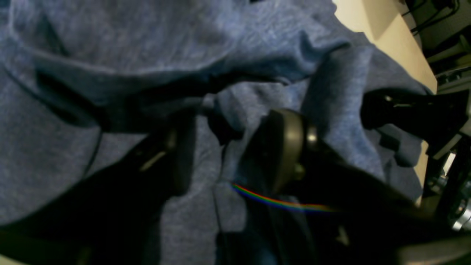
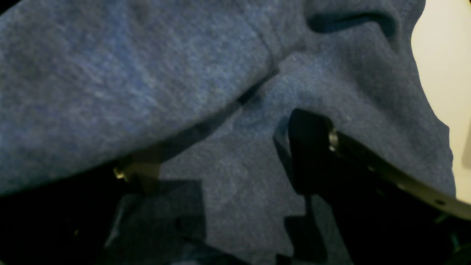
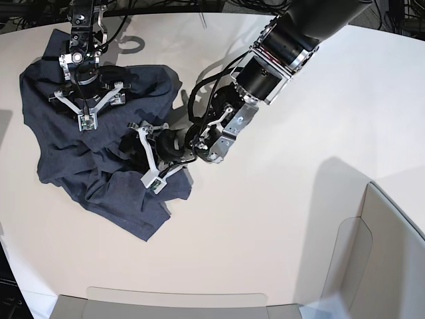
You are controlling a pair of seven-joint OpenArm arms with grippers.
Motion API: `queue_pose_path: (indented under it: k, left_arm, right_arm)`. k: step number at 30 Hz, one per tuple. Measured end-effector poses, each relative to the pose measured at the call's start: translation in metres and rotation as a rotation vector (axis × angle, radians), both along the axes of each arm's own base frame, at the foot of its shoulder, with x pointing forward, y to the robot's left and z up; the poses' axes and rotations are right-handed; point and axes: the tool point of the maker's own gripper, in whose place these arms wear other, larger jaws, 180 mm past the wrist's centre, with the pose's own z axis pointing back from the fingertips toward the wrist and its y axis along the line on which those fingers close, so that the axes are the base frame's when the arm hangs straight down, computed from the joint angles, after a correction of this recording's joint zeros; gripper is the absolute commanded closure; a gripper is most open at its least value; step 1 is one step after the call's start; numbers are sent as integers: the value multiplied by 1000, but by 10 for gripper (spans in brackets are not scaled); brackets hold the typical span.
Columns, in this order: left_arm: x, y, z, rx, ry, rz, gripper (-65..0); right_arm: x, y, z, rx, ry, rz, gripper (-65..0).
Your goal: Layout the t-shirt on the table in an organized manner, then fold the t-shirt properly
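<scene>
The t-shirt [image 3: 80,159], dark heathered blue-grey, lies crumpled on the left part of the off-white table [image 3: 265,219]. My left gripper [image 3: 145,153] is low over its right-hand folds. In the left wrist view the left gripper [image 1: 228,147] has its jaws apart, with a raised ridge of the t-shirt [image 1: 110,44] between them. My right gripper [image 3: 85,109] rests on the shirt's upper part. In the right wrist view the right gripper [image 2: 224,162] stands wide open against the t-shirt [image 2: 128,73], and a fold partly covers its left finger.
Pale grey bin-like panels [image 3: 378,252] stand at the lower right, and a low strip [image 3: 179,302] runs along the front edge. Dark robot hardware [image 1: 412,110] sits by the shirt's edge in the left wrist view. Bare table [image 1: 390,33] shows beyond the cloth.
</scene>
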Motion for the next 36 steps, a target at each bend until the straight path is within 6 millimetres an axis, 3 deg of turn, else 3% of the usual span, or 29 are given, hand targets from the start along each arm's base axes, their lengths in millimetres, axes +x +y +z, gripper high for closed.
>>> queue_pose_path:
  k: [4,6,11,14,19,23,30,36]
  left_arm:
    - [-10,1,-10,6,29,-5,0]
    - [-9,1,-8,3,26,-3,0]
    - [-7,14,24,-59,-67,5,0]
    - [-8,48,27,-29,-50,44,0]
    - [10,104,61,-61,-72,179,0]
    - [8,147,78,-27,-100,236,0]
    - [-8,228,80,109,-132,357,0]
    - [-33,294,59,215,-75,473,0]
  right_arm:
    - [0,0,0,0,2,-1,-520]
    - [0,0,0,0,2,-1,-520]
    - [9,0,-4,23,-15,-1,-520]
    - [12,2,-5,29,-37,5,-520]
    - [12,1,-6,32,-52,9,-520]
    - [13,0,-5,31,-56,13,-520]
    - [13,-2,-5,33,-55,11,-520]
    - [13,-3,-5,34,-55,11,-520]
